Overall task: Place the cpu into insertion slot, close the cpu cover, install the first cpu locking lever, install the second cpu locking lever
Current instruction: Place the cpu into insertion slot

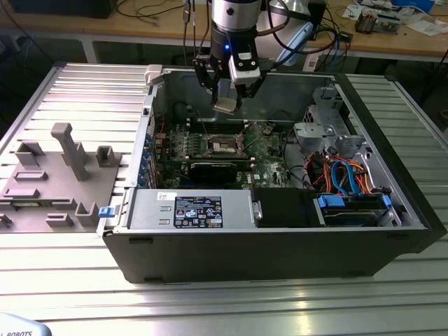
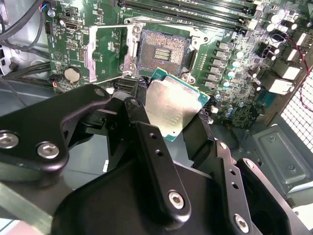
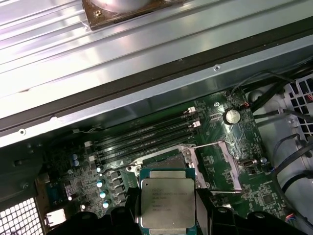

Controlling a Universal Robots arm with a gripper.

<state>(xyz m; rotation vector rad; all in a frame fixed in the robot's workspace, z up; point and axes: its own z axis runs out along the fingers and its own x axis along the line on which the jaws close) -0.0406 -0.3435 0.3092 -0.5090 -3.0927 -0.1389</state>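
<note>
The gripper (image 1: 227, 103) is clamped on the cpu (image 2: 173, 108), its edges pinched between two black fingers (image 2: 142, 122) set only as far apart as the chip is wide. In the exterior view the cpu is held in the air above the slot (image 1: 225, 145), well clear of the motherboard (image 1: 269, 150). In the second wrist view the slot's dark centre is seen uncovered, and the cover (image 2: 105, 51) is swung open just beside it. Long memory slots (image 3: 146, 134) are seen on the slot's far side and a coin cell (image 3: 232, 116) past the cover. A black card (image 1: 213, 170) lies near the slot, and bundled cables (image 1: 343, 171) are packed at the exterior view's right of the case (image 1: 280, 238). In the first wrist view most of the slot is hidden behind the cpu, whose lower edge is cut off.
</note>
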